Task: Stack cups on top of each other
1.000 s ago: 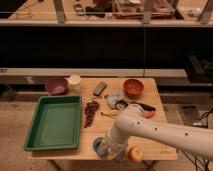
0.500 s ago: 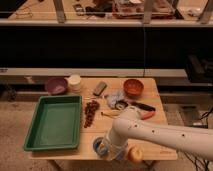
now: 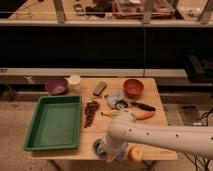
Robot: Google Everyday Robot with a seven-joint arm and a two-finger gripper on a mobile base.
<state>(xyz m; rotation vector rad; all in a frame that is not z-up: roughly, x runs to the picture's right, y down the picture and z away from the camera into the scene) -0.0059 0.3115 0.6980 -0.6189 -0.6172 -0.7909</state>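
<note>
Little has moved: the gripper (image 3: 111, 149) is kept low at the table's (image 3: 155, 107) near edge, over the light blue cup (image 3: 100, 148). Its finger state cannot be told. The cream-white cup (image 3: 75, 82) lies far beyond it, to the left.

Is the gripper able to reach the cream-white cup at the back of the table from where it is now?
Probably yes. The gripper is low at the table's front edge by the light blue cup; the cream-white cup stands uncovered beside the purple bowl.

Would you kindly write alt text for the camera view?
A white robot arm reaches over a wooden table, its gripper at a light blue cup near the front edge. Behind lie a green tray, purple bowl, cream cup and orange bowl.
</note>
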